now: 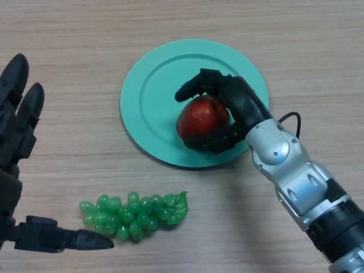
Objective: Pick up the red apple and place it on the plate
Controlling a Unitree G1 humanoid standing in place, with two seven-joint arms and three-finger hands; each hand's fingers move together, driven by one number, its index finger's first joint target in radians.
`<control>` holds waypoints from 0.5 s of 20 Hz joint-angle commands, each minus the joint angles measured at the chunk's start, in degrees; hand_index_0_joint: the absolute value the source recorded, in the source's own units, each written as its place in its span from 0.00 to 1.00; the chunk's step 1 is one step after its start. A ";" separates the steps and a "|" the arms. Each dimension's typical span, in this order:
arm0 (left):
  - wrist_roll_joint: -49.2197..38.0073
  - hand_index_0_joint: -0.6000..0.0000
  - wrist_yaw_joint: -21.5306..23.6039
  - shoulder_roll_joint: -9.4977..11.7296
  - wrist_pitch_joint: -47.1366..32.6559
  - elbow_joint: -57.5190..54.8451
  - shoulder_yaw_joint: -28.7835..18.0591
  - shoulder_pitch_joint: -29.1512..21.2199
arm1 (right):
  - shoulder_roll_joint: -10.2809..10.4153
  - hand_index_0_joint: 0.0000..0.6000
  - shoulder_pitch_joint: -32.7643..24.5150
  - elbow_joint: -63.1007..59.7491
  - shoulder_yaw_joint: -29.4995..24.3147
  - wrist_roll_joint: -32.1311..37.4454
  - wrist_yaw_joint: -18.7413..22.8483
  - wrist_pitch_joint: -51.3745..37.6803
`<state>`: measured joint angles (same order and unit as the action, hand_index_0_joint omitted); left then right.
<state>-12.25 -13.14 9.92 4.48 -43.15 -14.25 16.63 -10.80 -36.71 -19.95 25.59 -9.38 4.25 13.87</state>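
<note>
A red apple (200, 116) rests over the right half of the turquoise plate (149, 94) in the middle of the wooden table. My right hand (239, 99) reaches in from the lower right and is curled round the apple, fingers over its top and thumb under its near side. Whether the apple touches the plate I cannot tell. My left hand (17, 114) stays at the left edge of the view, fingers straight and holding nothing, its thumb (74, 240) stretched out low toward the grapes.
A bunch of green grapes (135, 215) lies on the table below the plate, just right of my left thumb. The table surface is light wood.
</note>
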 commanded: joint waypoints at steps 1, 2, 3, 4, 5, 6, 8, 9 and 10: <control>-0.30 1.00 1.51 0.96 -6.30 -3.81 -1.70 -0.45 | -0.09 0.00 -2.96 15.55 -4.56 -3.00 -3.98 0.01; 0.99 1.00 1.52 0.96 -6.23 -3.87 -0.60 -0.62 | -0.09 0.00 -2.15 22.26 -6.87 -2.97 -6.65 2.29; 1.44 1.00 1.38 0.96 -5.80 -4.26 0.13 -0.94 | -0.09 0.00 -1.54 27.57 -8.91 -2.61 -8.55 4.71; 1.25 1.00 1.11 0.96 -3.89 -5.20 0.53 -1.60 | -0.09 0.00 0.10 35.08 -11.58 -0.25 -10.95 8.06; 0.98 1.00 0.93 0.96 -1.69 -6.27 0.40 -2.47 | -0.09 0.00 1.53 40.15 -13.71 0.52 -13.17 10.48; 1.33 1.00 0.56 0.96 -0.25 -7.14 0.50 -3.84 | -0.09 0.00 4.41 46.59 -16.33 0.59 -16.09 13.82; 1.09 1.00 -0.17 1.10 1.31 -7.68 0.46 -5.87 | -0.09 0.00 9.22 55.97 -20.77 1.19 -19.66 16.86; 0.78 1.00 -0.42 1.28 1.93 -7.93 0.28 -6.51 | -0.51 0.00 11.60 57.91 -22.27 1.70 -19.90 14.25; 0.71 1.00 -0.59 1.46 2.60 -8.08 0.20 -7.04 | -1.10 0.00 15.17 59.94 -23.71 2.92 -19.78 11.61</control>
<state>-11.76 -13.55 9.99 11.70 -47.77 -11.78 10.39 -11.06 -19.35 36.57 3.36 -9.03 -16.10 34.56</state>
